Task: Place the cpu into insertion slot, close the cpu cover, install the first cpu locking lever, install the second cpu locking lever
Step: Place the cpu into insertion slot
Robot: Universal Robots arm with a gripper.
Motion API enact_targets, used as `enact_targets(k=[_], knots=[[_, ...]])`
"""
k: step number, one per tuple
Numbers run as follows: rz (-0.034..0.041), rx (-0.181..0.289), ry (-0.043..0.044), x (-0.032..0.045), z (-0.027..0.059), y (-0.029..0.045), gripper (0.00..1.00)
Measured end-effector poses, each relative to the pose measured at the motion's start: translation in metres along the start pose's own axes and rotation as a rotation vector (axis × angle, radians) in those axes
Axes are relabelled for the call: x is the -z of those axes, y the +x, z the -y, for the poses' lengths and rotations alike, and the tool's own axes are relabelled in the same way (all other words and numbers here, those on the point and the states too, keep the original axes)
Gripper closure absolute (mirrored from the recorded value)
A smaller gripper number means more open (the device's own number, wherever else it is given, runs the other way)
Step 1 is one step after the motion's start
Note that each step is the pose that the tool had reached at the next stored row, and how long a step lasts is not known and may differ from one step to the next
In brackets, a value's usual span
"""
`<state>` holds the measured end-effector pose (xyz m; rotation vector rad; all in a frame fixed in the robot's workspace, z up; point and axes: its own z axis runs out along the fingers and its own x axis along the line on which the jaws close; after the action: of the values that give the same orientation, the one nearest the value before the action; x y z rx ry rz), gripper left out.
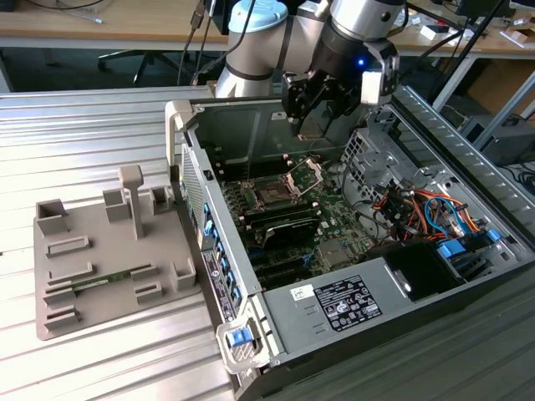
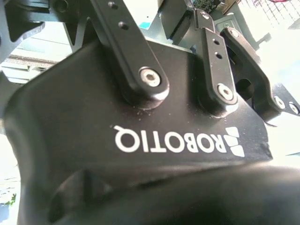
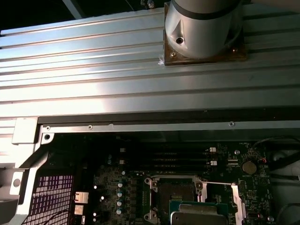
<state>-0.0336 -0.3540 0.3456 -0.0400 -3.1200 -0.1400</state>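
The cpu (image 1: 311,127) is held at the tips of the gripper (image 1: 313,115), whose fingers are closed in on its edges. It hangs clear of the board, above and a little to the far side of the insertion slot (image 1: 272,195). In the first wrist view the cpu (image 3: 197,218) is seen as a silvery metal top with rounded corners on a green edge. It is cut off by the frame and overlaps one side of the insertion slot (image 3: 176,192), whose dark centre is left bare. The cpu cover (image 1: 306,175) is raised open and tilted up at the slot's side toward the exterior view's right. A thin metal lever (image 3: 219,183) is seen beside the slot.

The arm (image 1: 259,33) is brought in from the far side, with its wrist bent so that the gripper points down into the open computer case (image 1: 213,251). In the second wrist view only black linkage bars (image 2: 136,51) are made out, and the fingertips are hidden.

Long black memory slots (image 1: 280,221) lie just near of the slot. A grey fixture tray (image 1: 92,276) rests on the ribbed metal table (image 1: 84,125) at the exterior view's left.
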Motion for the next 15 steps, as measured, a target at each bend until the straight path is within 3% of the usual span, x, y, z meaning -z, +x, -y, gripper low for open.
enact_targets(k=[13,15], knots=[[0.0,0.0,0.0,-0.0035,0.0003,-0.0001,0.45],[-0.0001,0.0,0.0,-0.0133,0.0012,-0.0002,0.45]])
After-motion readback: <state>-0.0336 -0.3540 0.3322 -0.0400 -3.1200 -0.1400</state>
